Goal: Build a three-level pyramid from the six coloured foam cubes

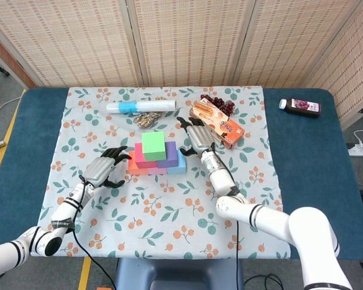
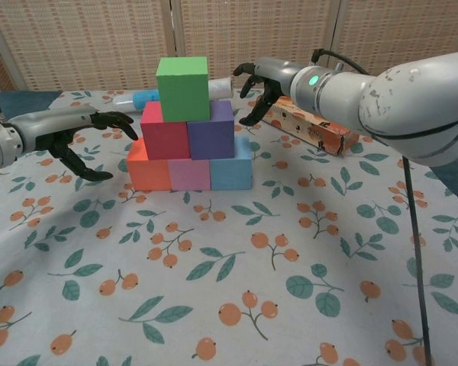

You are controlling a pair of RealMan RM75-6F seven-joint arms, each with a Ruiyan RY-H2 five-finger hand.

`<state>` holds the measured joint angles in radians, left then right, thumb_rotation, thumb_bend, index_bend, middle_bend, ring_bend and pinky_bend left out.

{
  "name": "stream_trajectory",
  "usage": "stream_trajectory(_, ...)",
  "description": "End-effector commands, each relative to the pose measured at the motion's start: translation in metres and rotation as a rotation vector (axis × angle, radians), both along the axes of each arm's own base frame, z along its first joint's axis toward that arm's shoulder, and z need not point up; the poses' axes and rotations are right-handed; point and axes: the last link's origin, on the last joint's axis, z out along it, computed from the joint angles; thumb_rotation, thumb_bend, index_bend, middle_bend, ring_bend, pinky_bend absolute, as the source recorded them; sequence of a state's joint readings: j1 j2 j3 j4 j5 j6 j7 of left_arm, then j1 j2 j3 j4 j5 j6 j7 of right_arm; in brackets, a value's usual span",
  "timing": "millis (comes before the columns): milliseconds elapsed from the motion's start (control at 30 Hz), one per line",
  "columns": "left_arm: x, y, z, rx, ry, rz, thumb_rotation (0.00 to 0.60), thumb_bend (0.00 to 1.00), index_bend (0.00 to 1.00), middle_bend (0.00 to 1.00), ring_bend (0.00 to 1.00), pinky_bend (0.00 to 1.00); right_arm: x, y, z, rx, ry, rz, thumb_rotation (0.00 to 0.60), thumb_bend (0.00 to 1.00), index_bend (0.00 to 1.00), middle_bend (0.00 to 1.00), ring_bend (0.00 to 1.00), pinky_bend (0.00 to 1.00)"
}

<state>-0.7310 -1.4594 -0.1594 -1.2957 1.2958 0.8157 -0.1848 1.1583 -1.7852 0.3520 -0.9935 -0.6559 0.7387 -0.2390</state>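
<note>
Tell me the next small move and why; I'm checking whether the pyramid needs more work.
Probably ease both hands outward and leave the stack alone. All six cubes are placed, with the green cube topping two over three. The left hand and right hand are open beside the pyramid, touching nothing, so closing in risks knocking it. The green cube sits slightly left of centre, but looks stable.

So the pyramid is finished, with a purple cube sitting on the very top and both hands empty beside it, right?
Not quite: the top cube is green, not purple. The chest view shows it plainly; the purple cube sits in the middle row beside the red one. The rest holds: the left hand and right hand are beside the pyramid, holding nothing.
</note>
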Motion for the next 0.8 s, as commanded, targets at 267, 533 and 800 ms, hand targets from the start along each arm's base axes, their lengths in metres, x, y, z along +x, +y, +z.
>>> stream_trajectory(267,0.002,-0.002,-0.002,-0.004,0.008,-0.017,0.6,0.29,0.21,0.0,0.0,0.0,0.001,-0.001,0.002,-0.004,-0.015,0.001,0.6,0.0,0.0,0.19,0.0,0.0)
stream_trajectory(533,-0.003,-0.007,0.0,-0.012,0.009,-0.019,0.6,0.29,0.22,0.0,0.0,0.0,-0.013,0.011,0.042,0.159,0.06,-0.025,0.482,0.0,0.06,0.1,0.0,0.0)
stream_trajectory(800,0.001,-0.008,-0.003,-0.022,0.007,-0.029,0.6,0.29,0.22,0.0,0.0,0.0,-0.012,0.027,0.062,0.296,0.057,-0.083,0.283,0.0,0.1,0.02,0.0,0.0)
